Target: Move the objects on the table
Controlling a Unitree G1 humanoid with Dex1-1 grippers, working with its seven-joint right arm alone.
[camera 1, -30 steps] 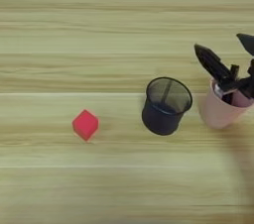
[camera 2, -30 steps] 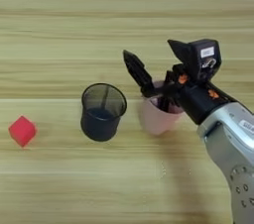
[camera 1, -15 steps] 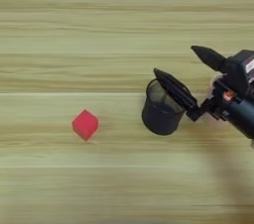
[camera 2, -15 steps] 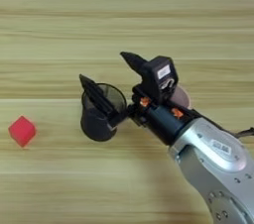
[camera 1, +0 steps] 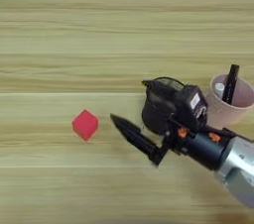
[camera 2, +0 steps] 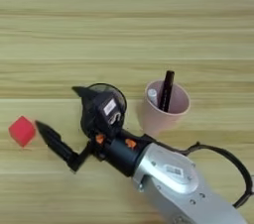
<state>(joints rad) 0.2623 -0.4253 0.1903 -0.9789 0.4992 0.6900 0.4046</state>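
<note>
Pincer (camera 2: 62,114) spread wide over the dark cup (camera 2: 101,111); pink cup (camera 2: 166,109) holds black stick (camera 2: 165,91).

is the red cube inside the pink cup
No, the cube lies on the bare table, far left of the pink cup, which holds a black stick.

- I see only a bare wooden table (camera 1: 74,29), so I can't name the room.
- A pink cup (camera 2: 171,106) and dark cup (camera 2: 92,114) suggest a test bench.
</note>
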